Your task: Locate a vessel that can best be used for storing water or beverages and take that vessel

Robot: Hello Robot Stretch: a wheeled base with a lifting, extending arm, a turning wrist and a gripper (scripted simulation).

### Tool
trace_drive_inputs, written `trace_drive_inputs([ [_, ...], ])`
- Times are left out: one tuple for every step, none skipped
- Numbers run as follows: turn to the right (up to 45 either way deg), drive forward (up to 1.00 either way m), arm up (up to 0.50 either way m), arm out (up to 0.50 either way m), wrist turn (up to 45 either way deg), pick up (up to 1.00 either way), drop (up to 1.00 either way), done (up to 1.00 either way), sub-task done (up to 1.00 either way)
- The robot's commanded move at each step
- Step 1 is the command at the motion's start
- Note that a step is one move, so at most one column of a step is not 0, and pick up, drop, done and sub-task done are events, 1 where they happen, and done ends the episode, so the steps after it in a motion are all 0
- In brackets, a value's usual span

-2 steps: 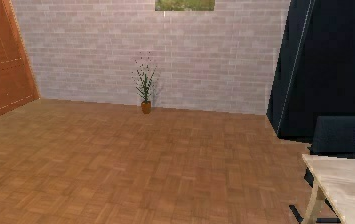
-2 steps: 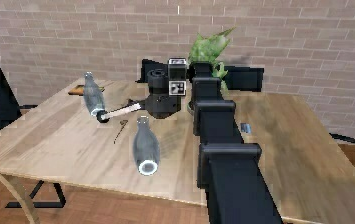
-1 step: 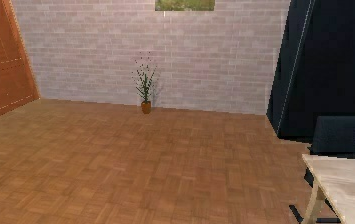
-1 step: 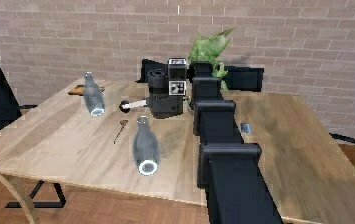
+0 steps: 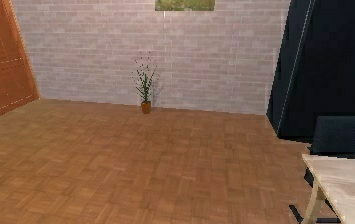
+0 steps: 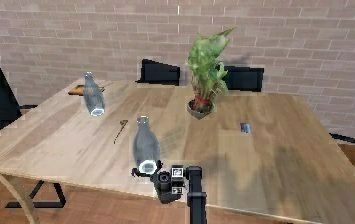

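A clear glass bottle [image 6: 144, 146] stands on the wooden table [image 6: 275, 165] close to its near edge. My gripper [image 6: 145, 173] is at the foot of this bottle, its dark body just right of there at the end of the arm. The bottle stands on the table at the gripper, so I cannot tell whether it holds anything. A second clear bottle [image 6: 93, 95] stands farther out toward the arm side view's left. In the forward view a corner of the table [image 5: 347, 185] shows at the lower right.
On the table are a potted plant [image 6: 207, 72], a small dark object [image 6: 245, 128], a thin metal item [image 6: 120, 130] and a brown item [image 6: 78, 90]. Dark chairs [image 6: 158, 72] [image 6: 243, 78] stand at the far side. Ahead lie bare wood floor, a floor plant [image 5: 145, 88], an orange door [image 5: 5, 60] and a dark cabinet [image 5: 325, 65].
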Motion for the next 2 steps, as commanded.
trace_drive_inputs([
  [0.0, 0.0, 0.0, 0.0, 0.0, 1.0, 0.0, 0.0, 0.0],
  [0.0, 0.0, 0.1, 0.0, 0.0, 0.0, 0.0, 0.0, 0.0],
])
